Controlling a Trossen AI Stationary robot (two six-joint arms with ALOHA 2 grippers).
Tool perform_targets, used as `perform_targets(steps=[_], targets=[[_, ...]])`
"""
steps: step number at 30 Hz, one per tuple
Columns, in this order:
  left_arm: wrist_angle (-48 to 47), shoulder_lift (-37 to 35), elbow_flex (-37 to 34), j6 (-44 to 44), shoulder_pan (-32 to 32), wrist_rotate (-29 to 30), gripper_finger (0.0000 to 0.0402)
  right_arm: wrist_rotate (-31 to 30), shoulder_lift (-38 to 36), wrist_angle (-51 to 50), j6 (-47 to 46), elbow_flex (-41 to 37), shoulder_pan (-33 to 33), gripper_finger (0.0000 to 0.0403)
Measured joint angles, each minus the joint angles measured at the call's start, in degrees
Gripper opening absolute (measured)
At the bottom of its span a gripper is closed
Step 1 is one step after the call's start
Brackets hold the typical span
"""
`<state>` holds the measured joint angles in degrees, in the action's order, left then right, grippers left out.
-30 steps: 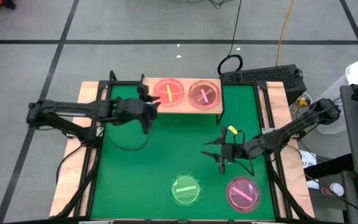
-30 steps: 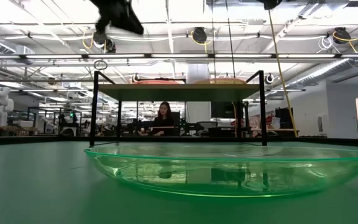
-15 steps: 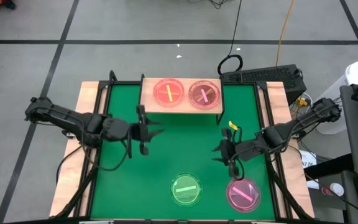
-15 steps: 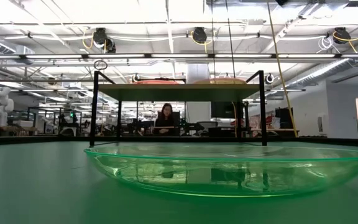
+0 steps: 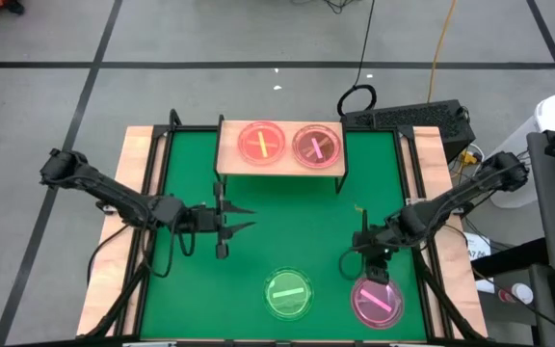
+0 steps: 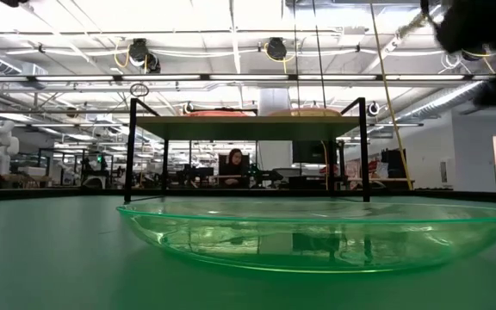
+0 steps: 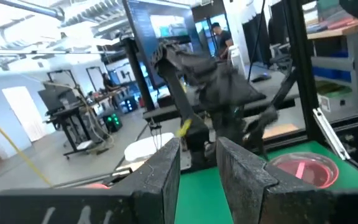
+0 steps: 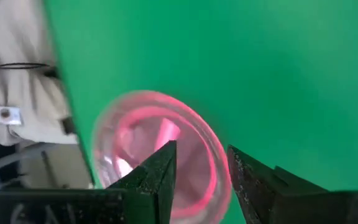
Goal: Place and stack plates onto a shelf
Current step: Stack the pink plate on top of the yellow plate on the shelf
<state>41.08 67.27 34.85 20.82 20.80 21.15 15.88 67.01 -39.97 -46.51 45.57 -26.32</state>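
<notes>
The wooden shelf stands at the far side of the green mat. It carries a red-pink plate and a darker pink plate; the low view shows their edges on the shelf. A green plate and a pink plate sit flat on the mat near its near edge. My right gripper is open and points down over the pink plate's far rim. My left gripper is open and hovers mid-table, pointing toward the right arm.
The shelf's thin black legs stand on the mat. Wooden table borders run along both sides of the mat. A dark box with cables sits beyond the far right corner. The left wrist view shows the right arm ahead.
My left gripper has drawn back from the shelf toward the near edge and the middle of the mat, turning to point right, and stays open. My right gripper has moved toward the near edge, tipped downward and come over the pink plate. The plates have not moved.
</notes>
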Motion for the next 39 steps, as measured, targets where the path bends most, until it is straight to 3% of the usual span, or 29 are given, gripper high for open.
perform_targets(steps=[3, 8, 19, 22, 27, 33, 39], targets=[[-0.91, 0.03, -0.04, -0.06, -0.42, -0.13, 0.0113, 4.86, -0.05, 0.99, -6.61, -6.66, 0.47, 0.0128], [-1.11, 0.02, -0.04, 0.06, -0.42, -0.12, 0.0113, 11.27, -0.02, 11.60, -11.53, -15.87, 0.36, 0.0128], [-1.82, 0.02, -0.04, 0.50, -0.47, 0.32, 0.0113, 12.81, -0.12, 27.76, -18.89, -24.26, 0.37, 0.0128], [-0.63, 0.02, -0.04, -0.43, -0.42, 6.51, 0.0113, 12.71, -0.16, 30.31, -21.19, -25.75, 0.37, 0.0125], [-2.84, -0.01, -0.04, -1.08, -0.72, 19.50, 0.0113, 11.71, -0.16, 30.23, -21.10, -26.21, 0.37, 0.0093], [-4.58, 0.02, -0.04, -2.95, -1.23, 19.90, 0.0113, 11.32, -0.14, 30.32, -19.62, -26.30, 0.36, 0.0011], [-5.40, 0.02, -0.04, -3.02, -1.12, 19.93, 0.0113, 11.06, -0.27, 33.43, -19.20, -26.35, 1.09, 0.0001]])
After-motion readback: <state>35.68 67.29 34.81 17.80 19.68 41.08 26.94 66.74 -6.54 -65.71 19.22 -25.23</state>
